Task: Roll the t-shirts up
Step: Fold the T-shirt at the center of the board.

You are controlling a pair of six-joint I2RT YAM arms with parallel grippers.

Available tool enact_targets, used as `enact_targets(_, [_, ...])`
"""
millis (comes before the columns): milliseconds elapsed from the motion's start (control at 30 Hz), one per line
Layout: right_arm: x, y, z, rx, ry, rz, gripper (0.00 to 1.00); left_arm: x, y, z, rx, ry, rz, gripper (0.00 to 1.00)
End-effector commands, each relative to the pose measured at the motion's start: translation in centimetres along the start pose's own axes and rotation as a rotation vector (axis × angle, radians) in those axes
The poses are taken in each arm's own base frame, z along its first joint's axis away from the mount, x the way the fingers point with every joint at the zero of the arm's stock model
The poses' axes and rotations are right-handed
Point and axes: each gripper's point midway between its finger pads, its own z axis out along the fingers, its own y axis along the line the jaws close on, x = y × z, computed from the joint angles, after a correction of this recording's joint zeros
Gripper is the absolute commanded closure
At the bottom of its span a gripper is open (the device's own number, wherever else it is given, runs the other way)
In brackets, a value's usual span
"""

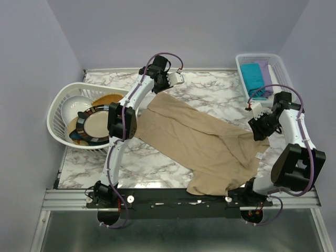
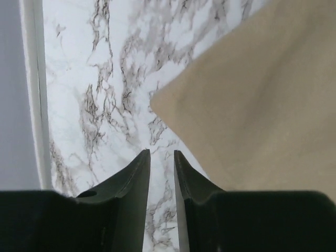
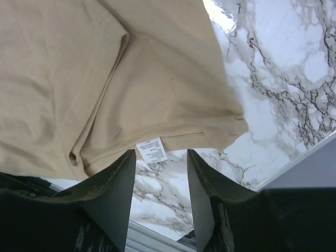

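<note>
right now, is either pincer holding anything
Left pincer: open a little, empty, just short of the beige t-shirt corner.
Right pincer: open, empty, over the shirt's hem label.

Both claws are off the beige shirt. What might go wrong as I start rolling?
The beige t-shirt lies skewed, its near hem draped over the table's front edge; rolling may drag it off or snag it. The left claw hangs over bare marble beside the shirt's corner, so closing would likely miss cloth. The fold near the care label could make a lumpy roll.
</note>
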Motion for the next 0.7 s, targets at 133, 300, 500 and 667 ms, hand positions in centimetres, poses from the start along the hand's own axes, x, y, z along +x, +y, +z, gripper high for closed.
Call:
enact_targets(133, [0.2,-3.3,3.1,0.052,0.041,0.081,0.58,-0.3,-0.2,3.9,-0.039,-0.028,-0.29,0.92])
enact_targets(300, [0.9,-4.8,3.8,0.099,0.085,0.082,0.62,1.1,-1.3,5.3,-0.026,0.024,-0.298,0.97])
enact_targets(500, [2.6,-5.1,6.2,0.078,0.17,0.114,0.66,2.4,-2.1,6.4,-0.019,0.07,-0.305,0.98])
enact_targets(667, [4.2,-6.7,7.7,0.122,0.241,0.114,0.67,3.6,-2.7,6.8,-0.009,0.117,-0.306,0.99])
